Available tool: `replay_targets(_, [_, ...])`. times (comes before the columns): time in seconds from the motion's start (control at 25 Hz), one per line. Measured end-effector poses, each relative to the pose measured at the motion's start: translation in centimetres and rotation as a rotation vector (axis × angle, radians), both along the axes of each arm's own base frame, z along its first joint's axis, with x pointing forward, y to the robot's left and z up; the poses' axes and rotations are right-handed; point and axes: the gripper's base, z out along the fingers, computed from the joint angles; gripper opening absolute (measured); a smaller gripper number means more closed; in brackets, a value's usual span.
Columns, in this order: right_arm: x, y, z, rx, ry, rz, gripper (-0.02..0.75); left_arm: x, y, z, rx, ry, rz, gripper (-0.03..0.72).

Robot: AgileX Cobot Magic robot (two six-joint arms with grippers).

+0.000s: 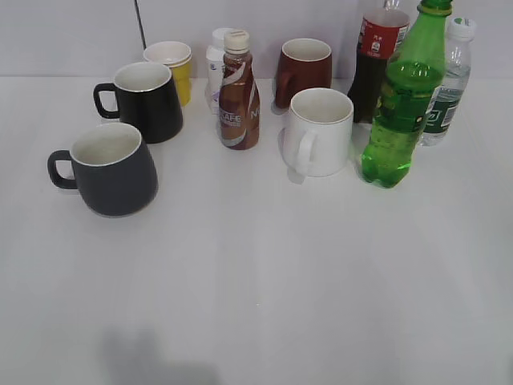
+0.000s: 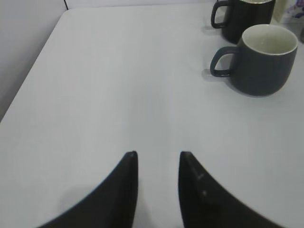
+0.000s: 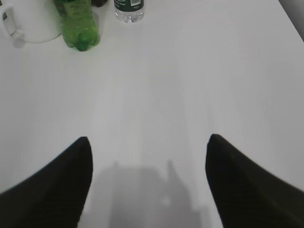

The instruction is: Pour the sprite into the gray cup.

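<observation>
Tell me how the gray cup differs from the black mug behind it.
The gray cup is matte slate and flares toward its base; the black mug is glossier, darker and straighter-sided. The gray cup stands nearer the camera, the black mug farther back. Both stand upright, with pale insides and handles pointing left.

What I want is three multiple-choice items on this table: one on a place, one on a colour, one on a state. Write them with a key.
1. In the exterior view, the gray cup stands:
A. front left
B. behind the cola bottle
C. right of the sprite

2. The mug nearest the sprite is:
A. yellow
B. white
C. black

3. The right gripper is:
A. shut on the sprite
B. shut on a mug
C. open, holding nothing

Key: 1 A, it is the nearest mug on the left. 2 B, the white mug stands just left of the bottle. 3 C, its jaws stand wide apart over the bare table.
</observation>
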Motion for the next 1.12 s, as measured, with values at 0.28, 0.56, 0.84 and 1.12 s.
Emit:
replay_targets(0.28, [0.0, 0.0, 0.0, 0.001, 0.000, 0.000, 0.555, 1.7, -0.6, 3.0, -0.050, -0.237, -0.050, 0.229])
replay_targets(0.56, [0.0, 0.0, 0.0, 0.001, 0.000, 0.000, 0.555, 6.3, -1.0, 6.7, -0.092, -0.590, -0.077, 0.229])
replay_targets(0.84, [0.0, 0.0, 0.0, 0.001, 0.000, 0.000, 0.555, 13.1, -1.1, 3.2, -0.071, -0.571, -0.078, 0.230])
replay_targets(1.12, [0.0, 0.0, 0.0, 0.001, 0.000, 0.000, 0.555, 18.6, -2.3, -5.2, 0.068, -0.304, -0.222, 0.237])
